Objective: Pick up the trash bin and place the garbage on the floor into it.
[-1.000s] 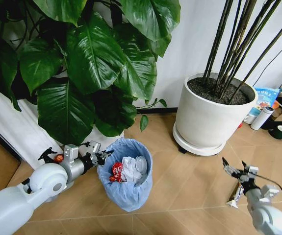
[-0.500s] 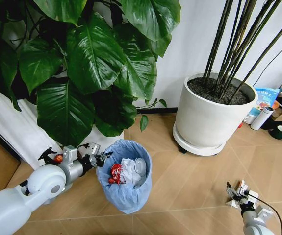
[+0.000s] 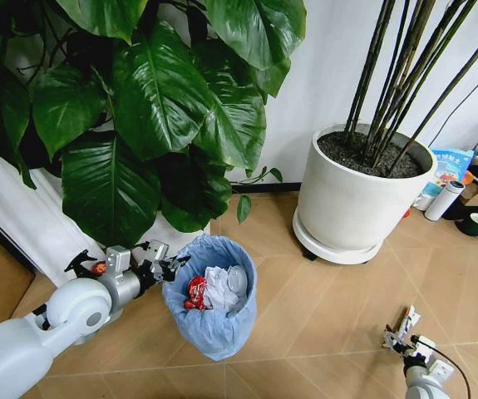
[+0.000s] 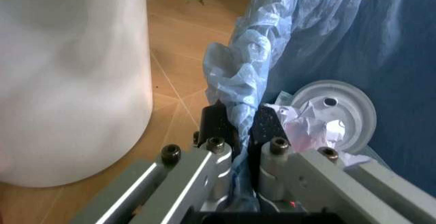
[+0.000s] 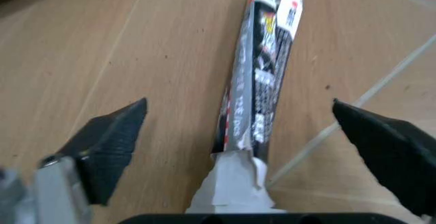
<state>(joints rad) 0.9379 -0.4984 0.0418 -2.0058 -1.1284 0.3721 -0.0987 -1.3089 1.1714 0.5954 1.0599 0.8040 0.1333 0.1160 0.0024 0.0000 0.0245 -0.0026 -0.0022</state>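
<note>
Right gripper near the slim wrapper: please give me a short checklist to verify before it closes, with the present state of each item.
1. Right gripper open: ok, the jaws stand wide.
2. Slim wrapper between the fingers: ok, roughly centred.
3. Wrapper flat on the floor: ok.
4. Fingers low enough to grasp: cannot tell.
5. Left gripper shut on the trash bin rim: ok.
6. Room in the bin: ok, the garbage lies below the rim.

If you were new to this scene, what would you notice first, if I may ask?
The round black trash bin with its crinkly light-blue bag stands under big green leaves, its rim pinched by the left gripper. At lower right, the right gripper hangs open over a slim dark tube-like wrapper on the wood-look floor.
</note>
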